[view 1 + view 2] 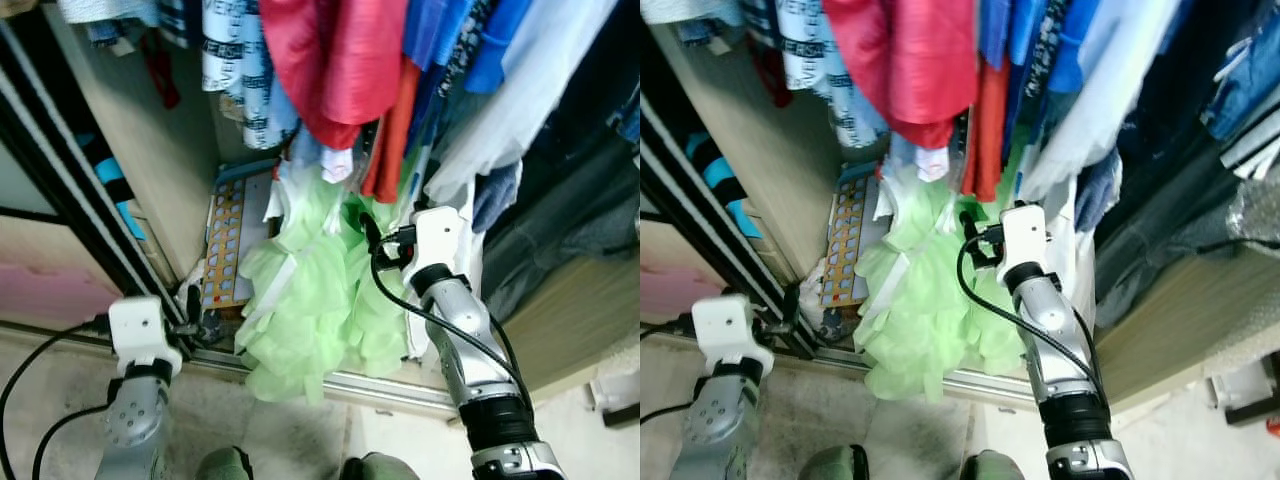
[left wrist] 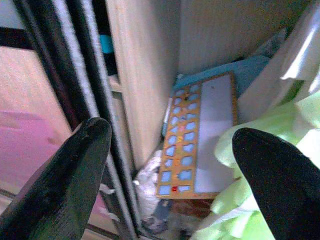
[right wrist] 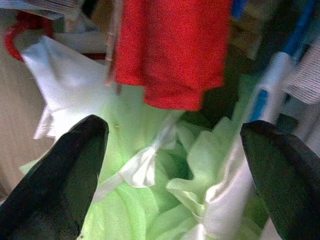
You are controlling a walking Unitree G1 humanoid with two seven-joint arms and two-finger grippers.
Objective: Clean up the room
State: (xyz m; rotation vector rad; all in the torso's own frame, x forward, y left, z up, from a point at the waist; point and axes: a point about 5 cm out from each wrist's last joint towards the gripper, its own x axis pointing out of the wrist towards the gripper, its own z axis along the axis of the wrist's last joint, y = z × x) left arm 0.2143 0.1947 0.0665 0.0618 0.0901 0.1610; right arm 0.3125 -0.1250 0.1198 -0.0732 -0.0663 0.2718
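A pale green frilly garment with white ribbon spills from the bottom of an open wardrobe over the sliding-door track. My right arm reaches into the wardrobe above it. In the right wrist view my right gripper is open, with the green garment just beyond its fingers and a red garment hanging behind. My left gripper is low at the wardrobe's left corner, beside the black door frame. It is open and holds nothing, facing an orange board with blue tiles.
Many clothes hang overhead: red, blue, white and dark ones. A wooden partition stands left inside the wardrobe. A small white crumpled bag lies by the board. The floor in front is grey.
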